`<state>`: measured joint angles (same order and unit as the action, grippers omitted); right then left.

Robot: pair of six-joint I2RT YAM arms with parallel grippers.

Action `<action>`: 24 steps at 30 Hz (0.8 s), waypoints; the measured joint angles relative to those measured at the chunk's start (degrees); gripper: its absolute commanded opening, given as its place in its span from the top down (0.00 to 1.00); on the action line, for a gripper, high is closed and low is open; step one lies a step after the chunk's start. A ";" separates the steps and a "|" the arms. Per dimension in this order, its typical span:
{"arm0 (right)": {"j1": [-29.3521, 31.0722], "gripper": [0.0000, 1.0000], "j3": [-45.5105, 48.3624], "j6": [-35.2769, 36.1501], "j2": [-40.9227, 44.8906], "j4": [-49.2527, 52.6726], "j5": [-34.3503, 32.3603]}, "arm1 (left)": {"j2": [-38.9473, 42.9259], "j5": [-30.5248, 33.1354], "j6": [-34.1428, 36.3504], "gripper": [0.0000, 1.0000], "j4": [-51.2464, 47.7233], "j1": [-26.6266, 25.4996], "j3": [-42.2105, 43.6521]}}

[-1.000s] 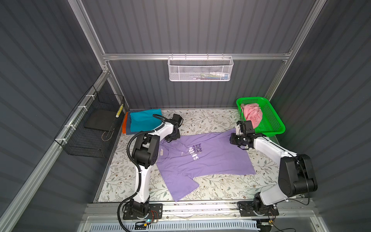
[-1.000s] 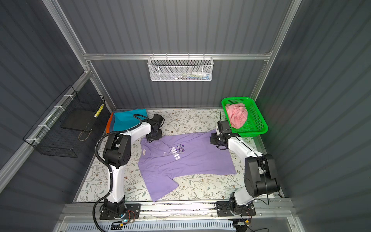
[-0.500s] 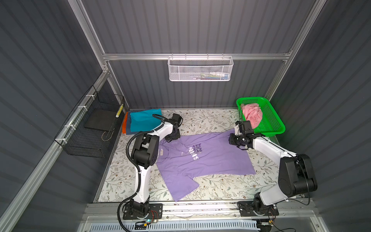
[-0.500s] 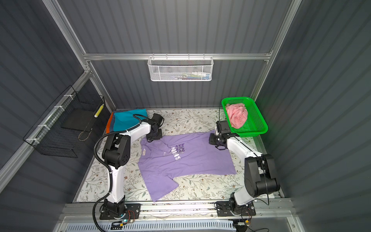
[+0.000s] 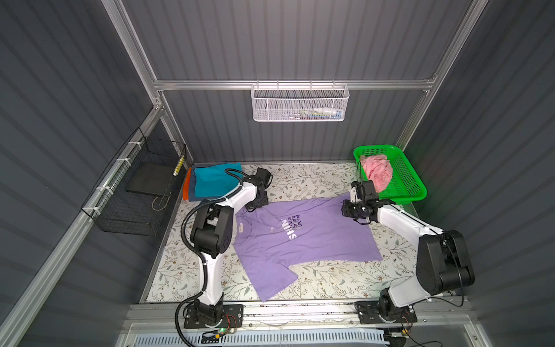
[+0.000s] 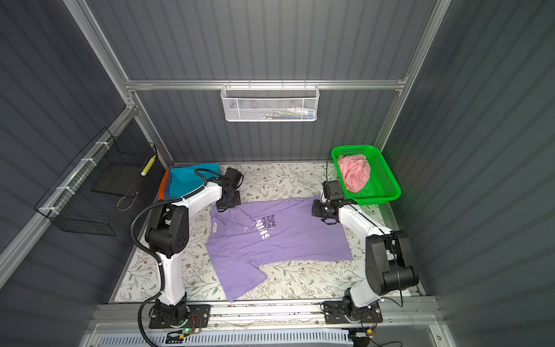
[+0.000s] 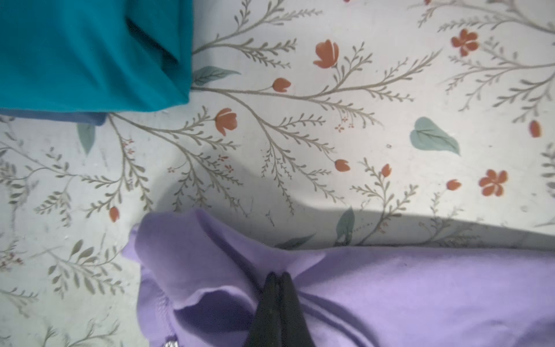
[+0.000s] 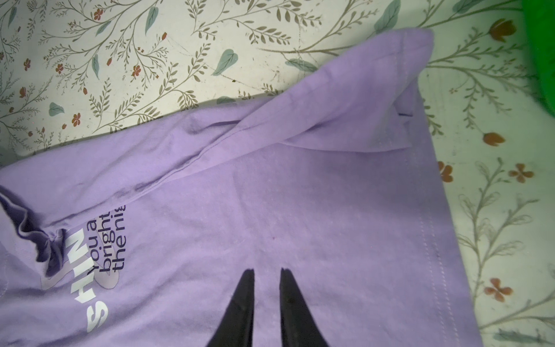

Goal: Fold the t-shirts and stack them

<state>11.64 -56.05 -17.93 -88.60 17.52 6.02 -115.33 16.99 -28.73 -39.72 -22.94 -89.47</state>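
lavender t-shirt (image 5: 303, 240): spread out, far side folded over, mid counter (image 5: 315, 183).
left gripper (image 7: 277, 275): fingers closed, pinching its bunched far-left edge.
right gripper (image 8: 266, 272): fingers slightly apart over hem end, holding nothing.
done: folded stack (image 5: 214, 180), far-left corner.
left: lavender fold; pink t-shirt (image 5: 377, 175) in green basket (image 5: 416, 183).
wrist-only: the pinch, the finger gap.

Bright, even light from above, soft shadows, wrist close-ups slightly blurred, perhaps defocused.
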 measured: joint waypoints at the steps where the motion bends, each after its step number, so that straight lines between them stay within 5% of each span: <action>1: 0.07 0.80 0.00 0.00 0.00 0.00 -0.02 | 1.31 0.13 -0.02 0.96 -0.04 -0.04 0.83; 14: 0.55 0.80 -0.33 -0.02 0.00 0.11 0.11 | 12.72 0.87 -2.47 0.81 0.42 -3.04 14.75; 18: 0.85 0.80 -0.68 0.00 0.02 0.09 0.15 | 12.70 0.22 -3.21 1.00 0.44 -3.34 16.55; 24: 1.11 0.80 -0.68 0.00 0.02 0.31 0.07 | 13.25 -0.59 -3.32 1.00 1.20 -3.58 18.23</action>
<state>12.75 -56.73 -17.93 -88.58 17.82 6.09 -102.08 16.40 -32.05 -38.52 -26.52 -71.24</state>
